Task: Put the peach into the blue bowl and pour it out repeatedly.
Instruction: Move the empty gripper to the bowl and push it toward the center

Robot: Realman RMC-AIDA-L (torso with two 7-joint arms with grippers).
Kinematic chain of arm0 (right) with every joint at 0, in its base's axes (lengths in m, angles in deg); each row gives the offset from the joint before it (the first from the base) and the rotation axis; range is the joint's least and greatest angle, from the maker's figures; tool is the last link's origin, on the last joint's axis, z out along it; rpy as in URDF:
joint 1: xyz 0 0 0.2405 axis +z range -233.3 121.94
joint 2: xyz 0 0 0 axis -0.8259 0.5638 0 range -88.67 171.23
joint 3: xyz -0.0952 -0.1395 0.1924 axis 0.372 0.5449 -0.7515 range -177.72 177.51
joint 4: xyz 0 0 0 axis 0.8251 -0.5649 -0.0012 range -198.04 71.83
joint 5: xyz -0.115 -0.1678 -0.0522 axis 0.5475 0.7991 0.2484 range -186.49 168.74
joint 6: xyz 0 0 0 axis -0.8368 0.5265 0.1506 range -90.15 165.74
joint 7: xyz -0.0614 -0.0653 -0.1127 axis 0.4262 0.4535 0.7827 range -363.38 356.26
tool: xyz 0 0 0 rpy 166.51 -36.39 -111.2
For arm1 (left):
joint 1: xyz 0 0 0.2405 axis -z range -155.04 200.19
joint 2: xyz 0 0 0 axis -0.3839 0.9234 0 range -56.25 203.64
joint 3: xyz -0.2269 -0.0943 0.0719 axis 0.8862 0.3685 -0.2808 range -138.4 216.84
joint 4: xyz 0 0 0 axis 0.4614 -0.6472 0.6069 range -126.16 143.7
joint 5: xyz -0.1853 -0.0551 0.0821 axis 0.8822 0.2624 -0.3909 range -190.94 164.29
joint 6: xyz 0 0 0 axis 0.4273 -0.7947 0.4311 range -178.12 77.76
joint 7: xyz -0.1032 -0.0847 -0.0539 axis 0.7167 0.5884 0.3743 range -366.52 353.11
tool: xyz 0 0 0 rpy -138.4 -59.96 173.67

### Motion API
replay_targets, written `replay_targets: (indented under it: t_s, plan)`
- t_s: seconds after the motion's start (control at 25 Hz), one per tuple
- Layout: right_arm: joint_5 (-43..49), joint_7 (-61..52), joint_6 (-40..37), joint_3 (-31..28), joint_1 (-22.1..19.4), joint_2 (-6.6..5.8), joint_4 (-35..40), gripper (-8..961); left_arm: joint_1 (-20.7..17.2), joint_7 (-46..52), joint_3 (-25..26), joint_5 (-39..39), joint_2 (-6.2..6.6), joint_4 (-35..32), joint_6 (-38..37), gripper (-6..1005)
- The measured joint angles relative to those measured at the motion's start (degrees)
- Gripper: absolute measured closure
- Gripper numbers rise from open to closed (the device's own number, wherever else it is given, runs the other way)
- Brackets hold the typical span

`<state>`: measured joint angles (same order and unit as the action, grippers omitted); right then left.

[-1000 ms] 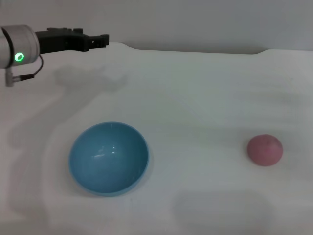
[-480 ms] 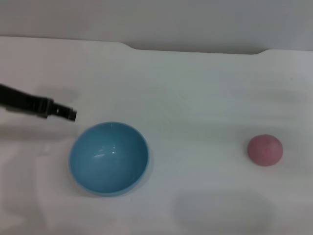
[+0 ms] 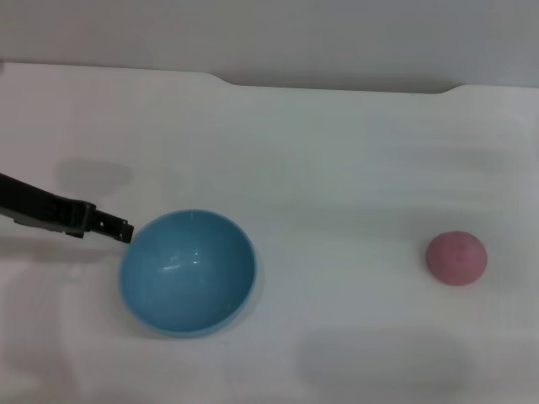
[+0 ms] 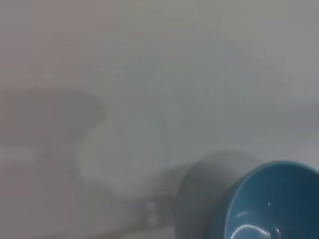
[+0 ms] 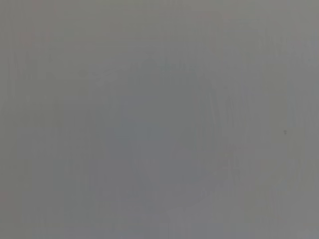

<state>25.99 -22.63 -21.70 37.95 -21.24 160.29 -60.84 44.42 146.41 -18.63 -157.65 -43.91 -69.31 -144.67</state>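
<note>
The left gripper [image 3: 125, 229] is seen in the head view only as a thin dark bar entering from the left edge, most of the arm being cut off by the frame. Its tip is placed just beside the far-left rim of the blue bowl [image 3: 187, 271], and contact with that rim cannot be confirmed. Whether its fingers are parted or closed cannot be told, and nothing is seen to be held by it. The bowl is shown upright on the white table [image 3: 337, 168], toward the left of the work area, as a round, deep, glossy light-blue vessel with small highlights on its inner wall and nothing inside it. No mark, label or writing is found on it. In the left wrist view only part of the blue bowl [image 4: 271, 204] is caught at the frame's corner, the rest being cut off, and the surrounding table is rendered as a hazy grey with soft shadows. Farther right in the head view, well apart from the bowl, the peach [image 3: 456, 257] is lying on the table, small, round, matte and pink-red. The right wrist view is filled by a featureless grey surface, and the right gripper is not shown in any view.
</note>
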Motion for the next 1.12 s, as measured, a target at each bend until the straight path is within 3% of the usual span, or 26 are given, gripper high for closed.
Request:
replay_targets:
  t_s: [0.2,0.24,0.44,1.12]
  plan:
    - [0.0,0.0,0.0,0.0,-0.2,0.06,-0.1,431,0.7,-0.9,-0.7,0.0,0.04,2.6,0.7,190]
    - [0.0,0.0,0.0,0.0,-0.2,0.07,-0.1,432,2.0,-2.1,-0.8,-0.1,0.09,5.9,1.3,190]
    - [0.0,0.0,0.0,0.0,-0.1,0.08,-0.3,437,3.5,-3.3,-0.8,-0.1,0.15,10.1,2.6,189]
    - [0.0,0.0,-0.1,0.0,-0.4,0.17,-0.3,456,6.4,-5.2,-3.6,-0.3,-0.02,19.7,8.4,189]
